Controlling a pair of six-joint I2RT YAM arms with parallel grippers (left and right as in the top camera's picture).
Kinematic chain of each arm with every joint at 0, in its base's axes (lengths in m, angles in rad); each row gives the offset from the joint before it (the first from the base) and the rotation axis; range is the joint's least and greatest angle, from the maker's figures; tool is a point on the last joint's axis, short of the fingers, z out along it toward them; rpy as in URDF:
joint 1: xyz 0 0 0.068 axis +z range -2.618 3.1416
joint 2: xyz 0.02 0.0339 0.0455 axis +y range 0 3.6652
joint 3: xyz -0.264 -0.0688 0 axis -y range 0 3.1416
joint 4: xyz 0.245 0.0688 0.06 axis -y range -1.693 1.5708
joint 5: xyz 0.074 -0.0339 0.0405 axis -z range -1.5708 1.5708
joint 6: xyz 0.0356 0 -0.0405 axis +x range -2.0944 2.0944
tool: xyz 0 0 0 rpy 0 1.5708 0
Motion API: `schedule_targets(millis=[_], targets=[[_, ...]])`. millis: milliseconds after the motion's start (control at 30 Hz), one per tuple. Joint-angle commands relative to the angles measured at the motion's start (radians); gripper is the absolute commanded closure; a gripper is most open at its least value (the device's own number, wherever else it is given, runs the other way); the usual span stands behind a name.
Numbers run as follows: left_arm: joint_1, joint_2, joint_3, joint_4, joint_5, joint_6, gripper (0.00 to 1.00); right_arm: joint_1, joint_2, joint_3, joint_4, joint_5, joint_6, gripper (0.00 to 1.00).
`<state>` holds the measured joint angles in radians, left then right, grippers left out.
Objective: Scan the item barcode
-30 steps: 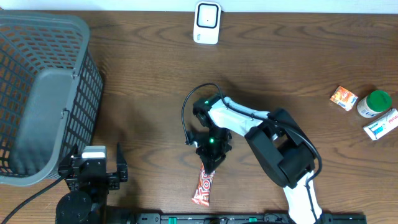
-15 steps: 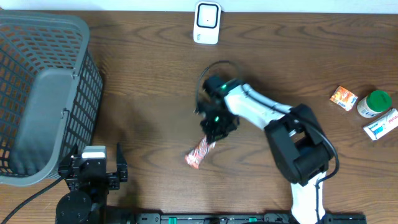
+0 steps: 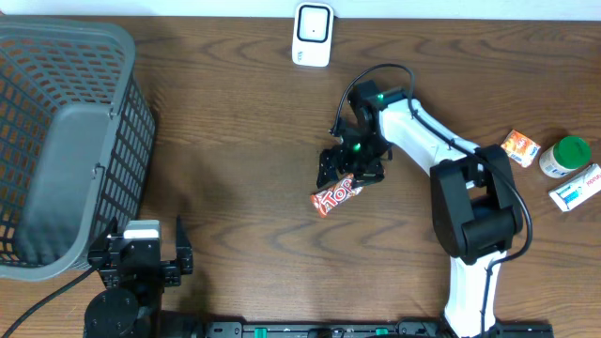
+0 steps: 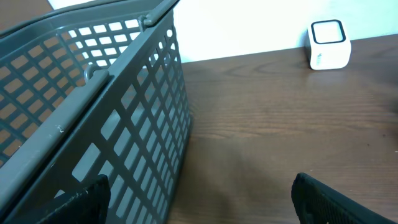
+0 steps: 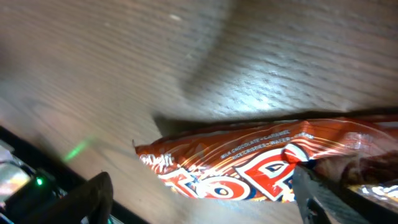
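The chocolate bar (image 3: 336,198) shows only its red logo face, and where its barcode lies cannot be told. Its upper end is tucked under the right gripper (image 3: 350,173), and in the right wrist view its right end runs off the frame. Since a second ago the bar has travelled up and right, toward the white scanner (image 3: 312,35). It now lies on the counter (image 3: 225,122), with the right gripper's jaws spread wide over it. The left gripper (image 4: 200,198) rests open beside the grey basket (image 3: 66,141). A small orange box (image 3: 518,147), a green-capped bottle (image 3: 566,155) and a white box (image 3: 575,188) sit far right.
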<state>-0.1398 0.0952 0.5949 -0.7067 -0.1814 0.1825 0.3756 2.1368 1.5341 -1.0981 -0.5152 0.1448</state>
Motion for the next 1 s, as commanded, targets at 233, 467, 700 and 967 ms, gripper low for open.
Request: schedule_targets(millis=[233, 467, 700, 967], targets=[[0.004, -0.004, -0.001, 0.003, 0.006, -0.009, 0.08, -0.066, 0.030, 0.234, -0.195, -0.015, -0.066, 0.04], [0.004, -0.004, -0.001, 0.003, 0.006, -0.009, 0.08, -0.174, 0.033, 0.243, -0.219, -0.013, -0.193, 0.01], [0.004, -0.004, -0.001, 0.003, 0.006, -0.008, 0.08, -0.307, 0.034, 0.171, -0.167, -0.010, -0.334, 0.01], [0.004, -0.004, -0.001, 0.003, 0.006, -0.009, 0.08, -0.375, 0.035, -0.037, -0.005, -0.092, -0.334, 0.01]])
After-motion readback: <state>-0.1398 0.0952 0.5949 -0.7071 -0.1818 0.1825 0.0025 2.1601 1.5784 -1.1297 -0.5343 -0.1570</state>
